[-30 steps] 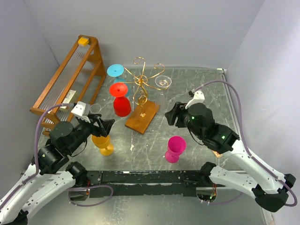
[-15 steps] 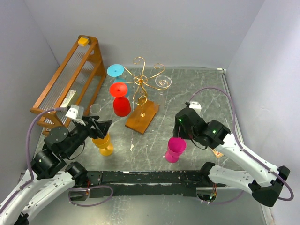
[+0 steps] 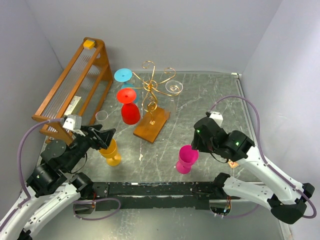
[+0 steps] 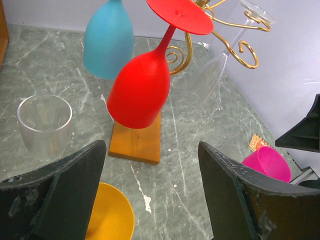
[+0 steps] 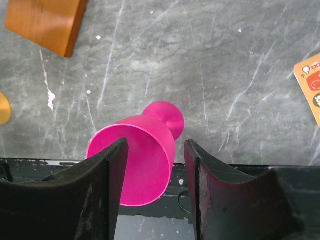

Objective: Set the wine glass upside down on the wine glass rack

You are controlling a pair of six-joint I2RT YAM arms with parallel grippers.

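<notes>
Although a red goblet point(image 3: 129, 111) hangs inverted on the far gold wire rack point(image 3: 152, 90), the pink plastic wine glass point(image 3: 187, 159) stands upright, unlifted, near right inside the spread-apart right gripper point(image 5: 156, 145), left gripper point(image 4: 150, 150) likewise parted.

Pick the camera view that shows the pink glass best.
Right wrist: the pink glass fills the centre, with its open bowl and foot both clear. Top external shows it whole but small; left wrist catches only part of its bowl, low on the right.
</notes>
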